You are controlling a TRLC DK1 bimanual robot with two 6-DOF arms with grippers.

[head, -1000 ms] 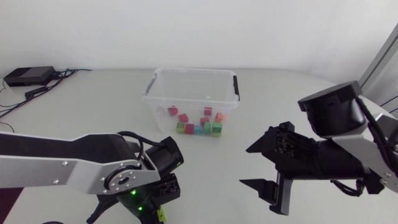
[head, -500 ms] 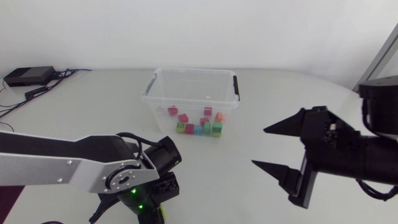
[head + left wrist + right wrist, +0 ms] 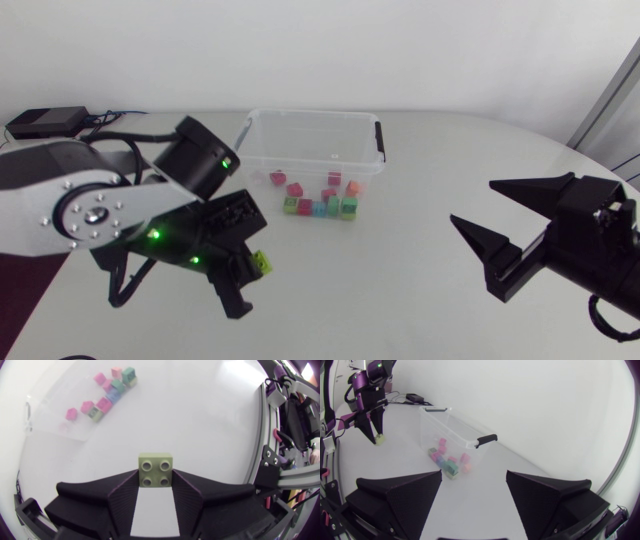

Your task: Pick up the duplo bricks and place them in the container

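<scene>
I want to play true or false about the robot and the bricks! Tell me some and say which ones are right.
The left gripper holds a lime green brick between its fingers. True.
The right gripper holds a brick too. False: its fingers are open with nothing between them.
The clear container has several coloured bricks inside. True.
The lime green brick is already in the clear container. False: it is outside it, in the left gripper.

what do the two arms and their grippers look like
The left arm has a silver-grey link with a bolted round cap, black joints, black cables and green lights. The right arm shows only black. The left gripper and right gripper have matte black wedge fingers.
</scene>
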